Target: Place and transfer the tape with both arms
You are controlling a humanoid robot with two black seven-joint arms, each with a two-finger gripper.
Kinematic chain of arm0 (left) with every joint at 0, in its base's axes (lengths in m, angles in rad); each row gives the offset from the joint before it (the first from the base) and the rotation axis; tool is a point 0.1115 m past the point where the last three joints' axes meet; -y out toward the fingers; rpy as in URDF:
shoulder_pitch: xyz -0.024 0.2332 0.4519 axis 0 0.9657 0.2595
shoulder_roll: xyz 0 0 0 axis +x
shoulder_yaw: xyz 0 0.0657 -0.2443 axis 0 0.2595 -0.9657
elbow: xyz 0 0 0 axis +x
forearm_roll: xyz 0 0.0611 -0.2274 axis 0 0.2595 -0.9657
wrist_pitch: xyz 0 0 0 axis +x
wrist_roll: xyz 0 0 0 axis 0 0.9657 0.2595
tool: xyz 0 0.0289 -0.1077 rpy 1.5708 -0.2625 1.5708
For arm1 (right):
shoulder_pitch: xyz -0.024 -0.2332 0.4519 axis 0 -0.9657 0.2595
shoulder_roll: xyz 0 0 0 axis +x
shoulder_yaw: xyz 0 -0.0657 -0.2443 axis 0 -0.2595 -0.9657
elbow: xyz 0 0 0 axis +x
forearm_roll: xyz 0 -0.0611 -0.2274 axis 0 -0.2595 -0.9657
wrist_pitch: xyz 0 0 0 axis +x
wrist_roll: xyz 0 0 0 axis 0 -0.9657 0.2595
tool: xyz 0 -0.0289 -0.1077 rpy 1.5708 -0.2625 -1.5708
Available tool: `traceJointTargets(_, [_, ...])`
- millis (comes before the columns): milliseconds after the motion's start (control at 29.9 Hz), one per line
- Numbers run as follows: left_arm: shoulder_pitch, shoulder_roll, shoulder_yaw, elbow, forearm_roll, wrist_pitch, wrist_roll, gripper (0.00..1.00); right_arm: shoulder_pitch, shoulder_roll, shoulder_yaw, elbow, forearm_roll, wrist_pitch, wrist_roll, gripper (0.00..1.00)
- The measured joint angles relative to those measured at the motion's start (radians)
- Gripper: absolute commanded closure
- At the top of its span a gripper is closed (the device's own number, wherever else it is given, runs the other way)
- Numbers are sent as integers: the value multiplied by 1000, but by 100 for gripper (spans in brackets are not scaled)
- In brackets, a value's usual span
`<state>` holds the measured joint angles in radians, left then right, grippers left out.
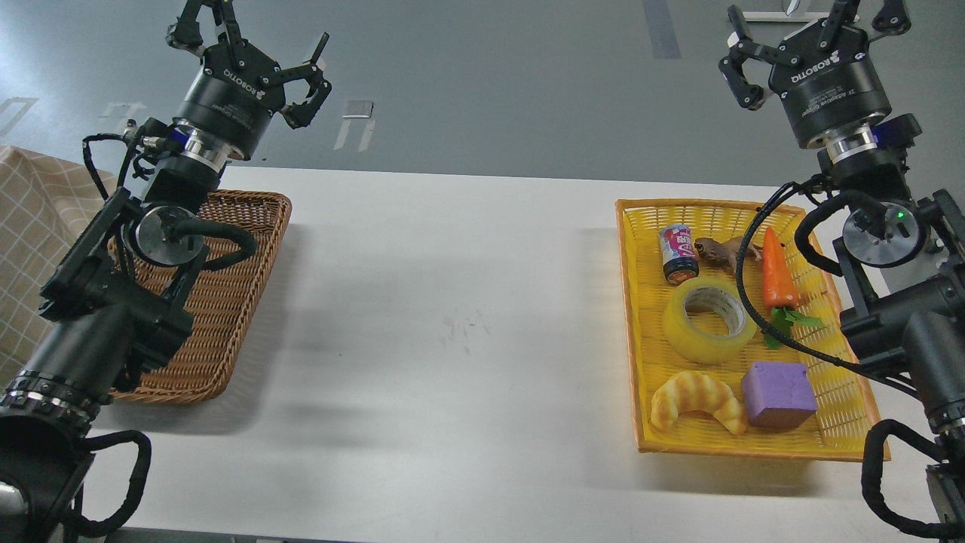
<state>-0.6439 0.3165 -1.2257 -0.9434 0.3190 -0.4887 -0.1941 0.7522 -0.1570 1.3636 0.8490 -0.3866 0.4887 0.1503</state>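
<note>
Both arms raised and empty; tape at rest in the yellow basket.

The tape [709,319] lies flat, core opening up, about mid-basket in the yellow basket [641,377] at the right end of the tabletop [452,339]. In the same basket: a small can [678,254] and a brown toy animal [720,253] toward the far edge, a carrot [778,279] along the right side, a croissant [697,401] and a purple block [778,395] at the near edge. The left gripper [252,45] is held high above the far corner of the wicker basket [226,302] at the left end, fingers spread, holding nothing. The right gripper [810,30] is raised beyond the yellow basket's far right corner, fingers also spread and empty, well apart from the tape.
</note>
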Motion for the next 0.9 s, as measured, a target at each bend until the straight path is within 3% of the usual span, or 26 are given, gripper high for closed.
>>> traceJointTargets(635, [-2,-1,-2,0,0,0,-1,2,2,0,-6,0,-2,0,-5,0])
traceJointTargets(903, [-8,-3,-2,-1,0,0,-1,2,20,-80,-175,14,-4,0,-7,1])
